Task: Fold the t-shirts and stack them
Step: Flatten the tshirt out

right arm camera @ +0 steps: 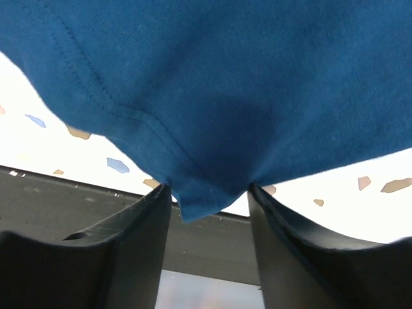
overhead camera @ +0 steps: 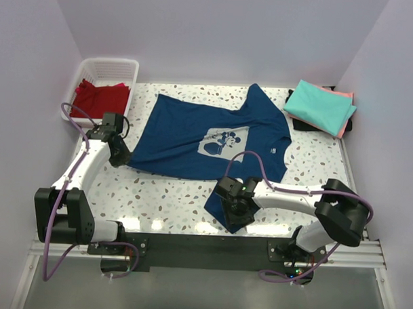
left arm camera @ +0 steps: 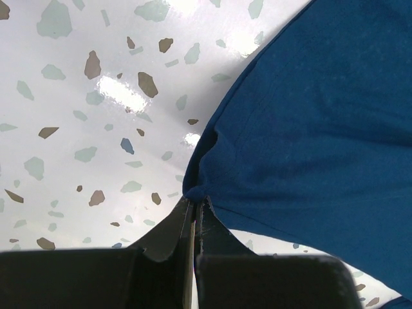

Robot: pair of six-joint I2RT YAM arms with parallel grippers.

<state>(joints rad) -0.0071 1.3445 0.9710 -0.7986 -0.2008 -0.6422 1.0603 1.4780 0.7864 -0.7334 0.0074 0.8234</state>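
This is a robot lab cell. Plain lilac walls (overhead camera: pixel 217 39) box in a speckled table (overhead camera: pixel 157 193). A left arm (overhead camera: pixel 84 167) and a right arm (overhead camera: pixel 286 194) are bolted at the table's near edge.

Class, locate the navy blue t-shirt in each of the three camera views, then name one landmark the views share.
Top external: navy t-shirt spread flat across the middle.
Left wrist: right half; its edge is pinched in the left gripper.
Right wrist: upper half; a corner sits between the fingers of the open right gripper.
Shared landmark: speckled tabletop.
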